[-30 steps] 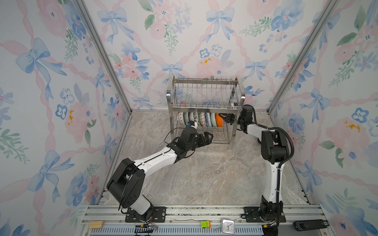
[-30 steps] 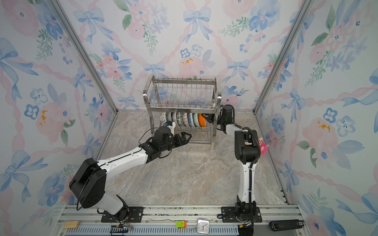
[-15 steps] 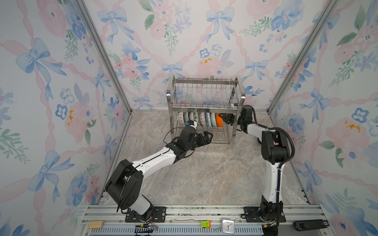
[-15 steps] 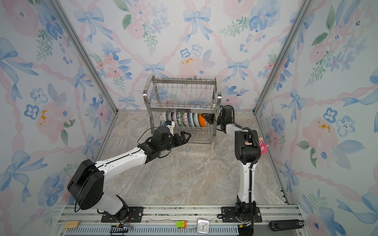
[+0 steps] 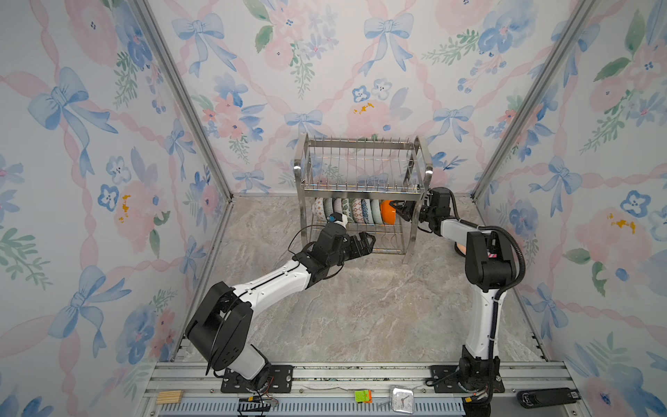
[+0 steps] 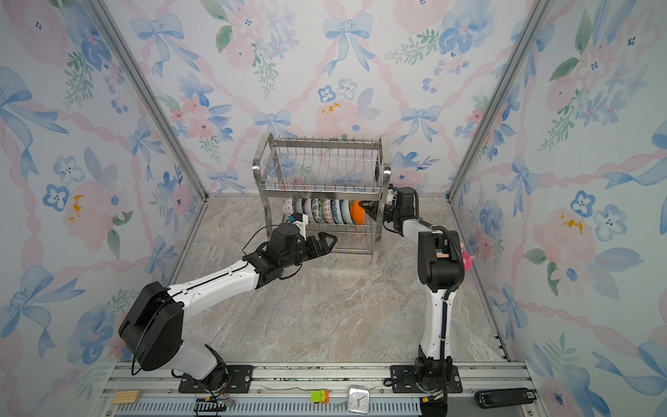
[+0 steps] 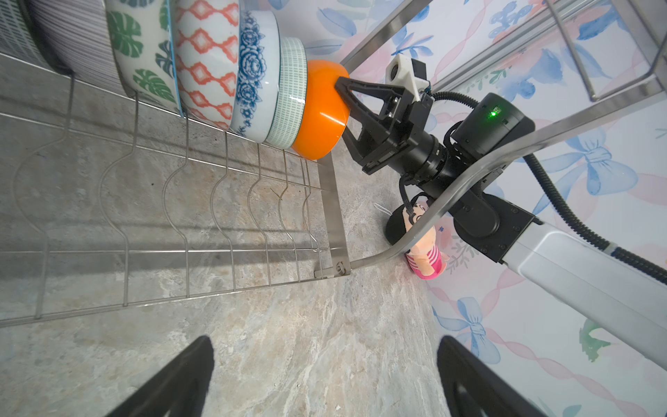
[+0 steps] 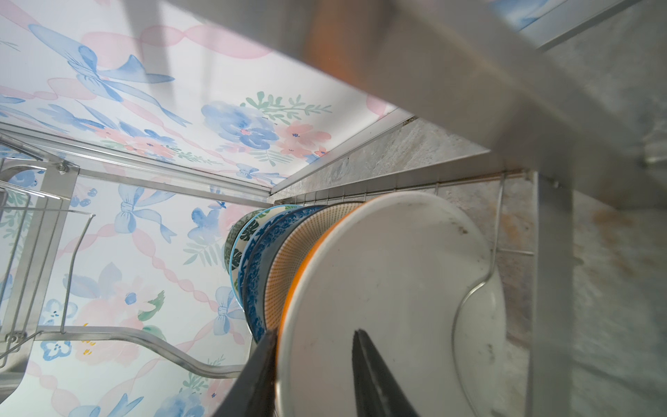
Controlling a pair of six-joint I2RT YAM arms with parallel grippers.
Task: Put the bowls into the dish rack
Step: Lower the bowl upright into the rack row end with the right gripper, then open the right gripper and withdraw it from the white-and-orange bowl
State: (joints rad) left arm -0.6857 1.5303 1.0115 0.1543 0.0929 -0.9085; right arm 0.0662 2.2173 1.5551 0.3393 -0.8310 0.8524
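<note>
The big shiny dish rack (image 5: 361, 187) stands at the back of the gray stone table (image 5: 361, 317). The bowls (image 5: 352, 211) stand on their edges in one row on its low shelf. The orange bowl (image 5: 388, 213) is last, at the right end. The right gripper (image 5: 397, 211) has one finger inside that bowl and one outside, a bit apart, not pinching the rim. The left gripper (image 5: 367, 241) hangs in front of the low shelf, fingers wide, holding nothing. A small pink doll (image 7: 424, 252) lies on the table by the right arm.
</note>
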